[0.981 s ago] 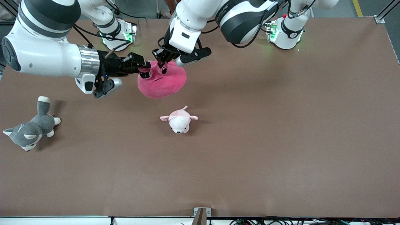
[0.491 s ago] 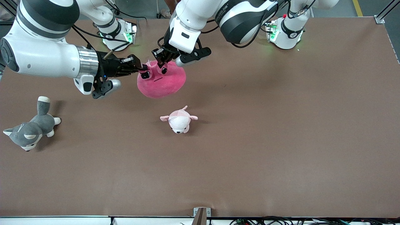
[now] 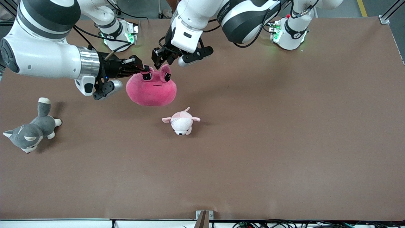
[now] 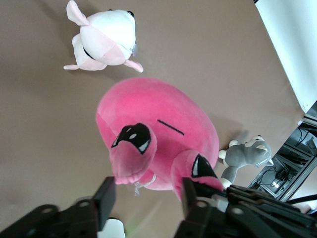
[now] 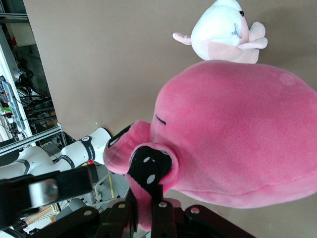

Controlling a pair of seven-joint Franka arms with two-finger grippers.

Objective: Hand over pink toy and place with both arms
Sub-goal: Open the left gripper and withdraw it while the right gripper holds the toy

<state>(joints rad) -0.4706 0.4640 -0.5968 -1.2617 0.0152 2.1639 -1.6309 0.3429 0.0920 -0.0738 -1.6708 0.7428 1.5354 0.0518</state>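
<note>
The pink toy (image 3: 151,89), a hot-pink plush with angry black eyes, hangs from my right gripper (image 3: 144,68), which is shut on one of its eye bulges. In the right wrist view the shut fingers (image 5: 163,214) pinch pink plush below the black eye, and the toy's body (image 5: 242,134) fills the frame. My left gripper (image 3: 160,59) is open just above the toy's other eye bulge and holds nothing. In the left wrist view its fingers (image 4: 105,194) stand wide apart, with the toy (image 4: 158,124) below them. Both grippers are over the table near the arms' bases.
A small pale pink-and-white plush (image 3: 181,122) lies on the brown table (image 3: 269,133), nearer the front camera than the toy; it also shows in both wrist views (image 4: 104,39) (image 5: 223,30). A grey-and-white husky plush (image 3: 30,128) lies at the right arm's end.
My left gripper has opened and let go of the toy. The toy has swung toward the right arm's end and now hangs from the right gripper alone.
</note>
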